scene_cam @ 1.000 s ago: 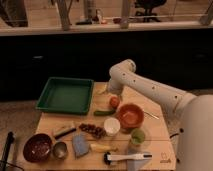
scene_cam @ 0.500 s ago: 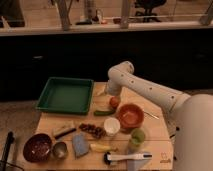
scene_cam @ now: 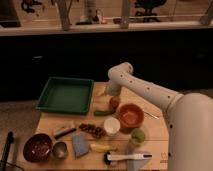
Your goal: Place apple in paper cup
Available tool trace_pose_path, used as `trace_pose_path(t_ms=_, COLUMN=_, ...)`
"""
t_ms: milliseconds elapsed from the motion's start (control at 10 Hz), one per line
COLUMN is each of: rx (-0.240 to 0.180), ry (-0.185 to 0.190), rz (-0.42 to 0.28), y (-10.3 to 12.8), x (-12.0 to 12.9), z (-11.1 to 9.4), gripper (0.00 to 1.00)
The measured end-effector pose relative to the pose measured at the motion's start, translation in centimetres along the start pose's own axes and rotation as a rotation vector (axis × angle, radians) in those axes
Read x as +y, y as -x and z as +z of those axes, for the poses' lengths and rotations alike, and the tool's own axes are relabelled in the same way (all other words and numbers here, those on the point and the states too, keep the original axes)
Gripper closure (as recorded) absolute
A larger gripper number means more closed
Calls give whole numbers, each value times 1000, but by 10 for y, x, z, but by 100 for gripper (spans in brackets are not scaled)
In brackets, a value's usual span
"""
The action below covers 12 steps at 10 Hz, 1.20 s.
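The apple (scene_cam: 114,102) is a small red-orange fruit on the wooden table, just left of the orange bowl (scene_cam: 131,116). The paper cup (scene_cam: 111,125) is white and stands upright in front of the apple, by the bowl's left front. My gripper (scene_cam: 108,93) hangs from the white arm, which reaches in from the right. It sits low over the table, just above and behind the apple, right of the green tray. The arm's wrist hides part of it.
A green tray (scene_cam: 66,94) lies at the back left. A long green vegetable (scene_cam: 104,112) lies between apple and cup. A pale green round thing (scene_cam: 137,135), dark grapes (scene_cam: 92,130), blue sponge (scene_cam: 80,144), banana (scene_cam: 102,147), metal cup (scene_cam: 60,149), dark red bowl (scene_cam: 38,146) and brush (scene_cam: 125,157) fill the front.
The arm's wrist has shifted slightly down and left, closer to the apple. The apple and the cup have not moved.
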Motion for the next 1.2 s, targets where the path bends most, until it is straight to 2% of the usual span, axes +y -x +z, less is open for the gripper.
trace_pose_path(t_ms=500, rx=-26, ry=20, rz=47, y=-5, x=13, z=20, gripper=21)
trace_pose_path(t_ms=800, rx=-57, ry=17, rz=68, y=-10, x=18, z=30, gripper=47)
trace_pose_path(t_ms=900, rx=-63, ry=18, rz=75, y=-11, x=19, z=32, gripper=59)
trace_pose_path(t_ms=1200, rx=-61, ry=19, rz=92, y=-11, x=21, z=32, gripper=89)
